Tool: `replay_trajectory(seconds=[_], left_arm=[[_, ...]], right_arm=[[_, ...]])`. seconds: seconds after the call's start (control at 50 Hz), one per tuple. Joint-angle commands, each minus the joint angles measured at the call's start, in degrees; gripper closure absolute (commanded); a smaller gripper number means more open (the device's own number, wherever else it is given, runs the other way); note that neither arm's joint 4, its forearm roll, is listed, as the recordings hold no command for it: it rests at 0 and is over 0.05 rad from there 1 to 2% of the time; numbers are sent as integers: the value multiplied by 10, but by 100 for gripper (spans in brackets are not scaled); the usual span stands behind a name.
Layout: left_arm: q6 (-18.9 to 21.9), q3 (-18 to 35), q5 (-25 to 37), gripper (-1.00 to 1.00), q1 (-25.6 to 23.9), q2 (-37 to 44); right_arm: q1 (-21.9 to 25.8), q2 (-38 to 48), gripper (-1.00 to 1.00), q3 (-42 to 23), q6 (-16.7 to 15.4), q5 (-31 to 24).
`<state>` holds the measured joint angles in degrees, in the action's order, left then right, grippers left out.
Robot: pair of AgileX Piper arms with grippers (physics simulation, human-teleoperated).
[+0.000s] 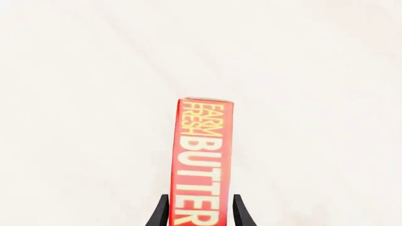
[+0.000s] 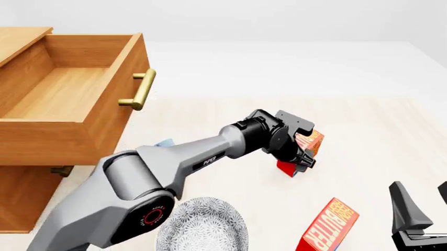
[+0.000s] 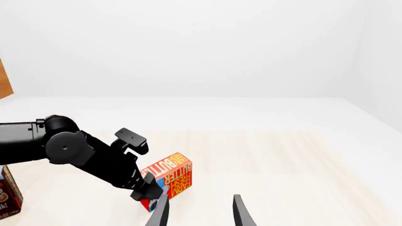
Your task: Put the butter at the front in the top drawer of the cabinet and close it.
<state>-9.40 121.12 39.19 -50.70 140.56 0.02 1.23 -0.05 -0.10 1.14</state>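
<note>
The left tool (image 2: 302, 161) has the butter (image 2: 308, 144) between its open fingers, narrow faces not yet clamped, near the bench. The carton appears light, stiff and smooth; a mid-body grip seems soundest. The right tool (image 3: 199, 212) stands open, idle.

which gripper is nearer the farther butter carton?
Left. The left gripper is open around the butter. The right gripper sits nearer the camera and off to its right, apart from it.
</note>
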Motion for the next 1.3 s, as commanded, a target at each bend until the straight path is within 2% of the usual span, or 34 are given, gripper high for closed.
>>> replay_trajectory(seconds=[0.02,0.46,0.48,0.62,0.86,1.14,1.3], left_arm=[[4,35,12,-100,3,32],[20,159,78,-100,6,106],[18,162,79,100,3,108],[13,163,79,100,-1,108],[12,86,54,100,1,14],[-9,5,40,100,-5,-83],[-16,-61,31,100,-1,-157]], right_arm=[[0,0,-100,0,0,0],[0,0,-100,0,0,0],[0,0,-100,0,0,0],[0,1,-100,0,0,0],[0,0,-100,0,0,0],[0,0,-100,0,0,0],[0,0,-100,0,0,0]])
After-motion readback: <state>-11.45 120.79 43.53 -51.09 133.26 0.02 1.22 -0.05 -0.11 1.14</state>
